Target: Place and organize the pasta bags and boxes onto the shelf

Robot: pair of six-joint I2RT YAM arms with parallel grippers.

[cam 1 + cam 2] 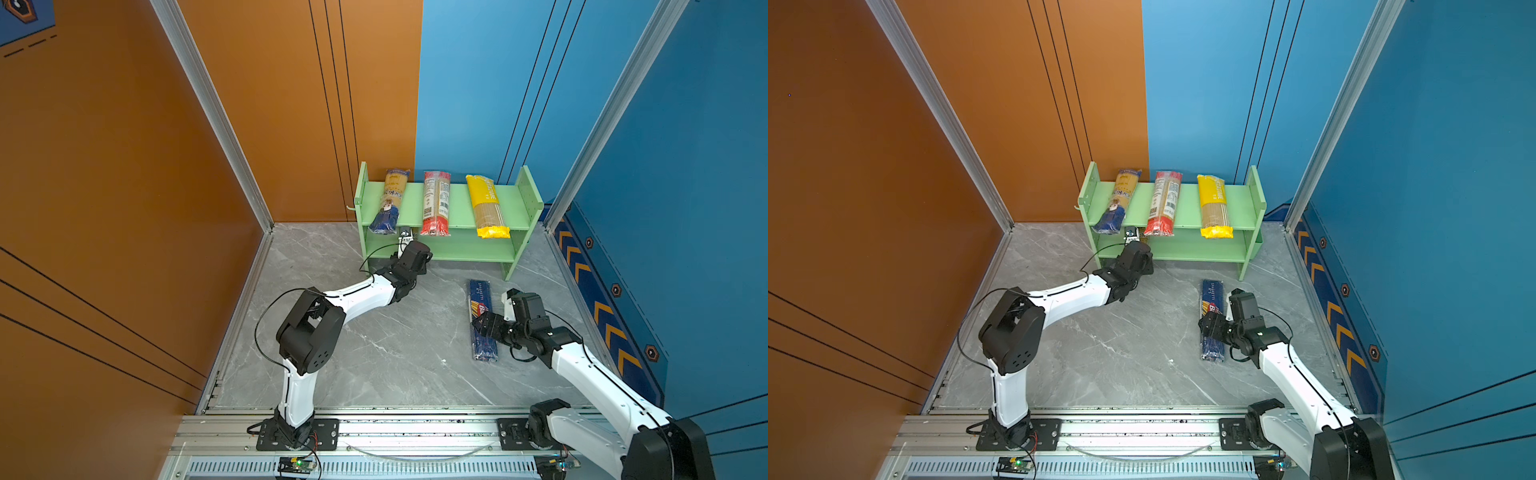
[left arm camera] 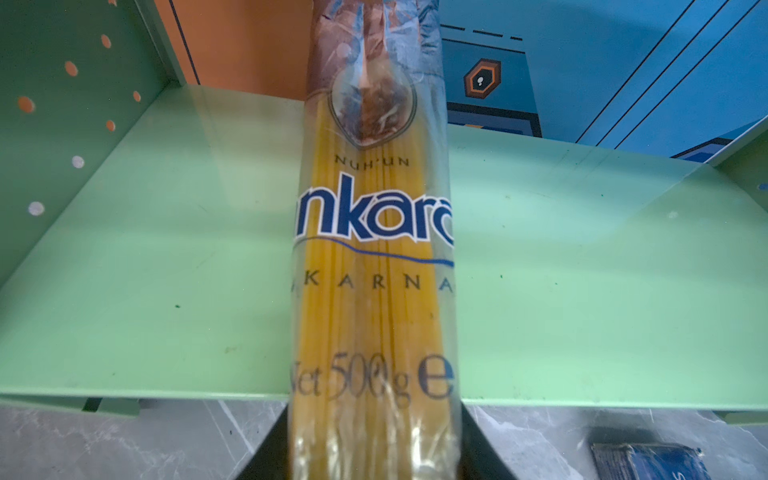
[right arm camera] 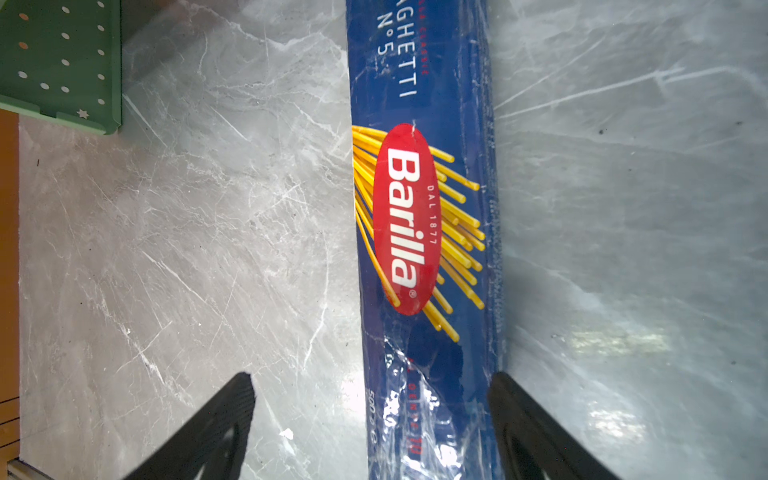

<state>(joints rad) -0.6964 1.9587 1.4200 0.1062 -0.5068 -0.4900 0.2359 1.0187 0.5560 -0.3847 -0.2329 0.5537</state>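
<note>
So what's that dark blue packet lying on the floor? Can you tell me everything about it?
The Barilla pack is a long, narrow dark blue packet in glossy, crinkled film, with a red oval logo, yellow spaghetti strands and white "Spaghetti N°5" lettering. It lies flat on the grey marbled floor, apart from the green shelf. The open right gripper straddles it; contact is unclear.

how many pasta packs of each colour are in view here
blue-and-yellow ankara bags: 2
red-ended clear bag: 1
yellow bag: 1
dark blue Barilla pack: 1
total: 5
</note>
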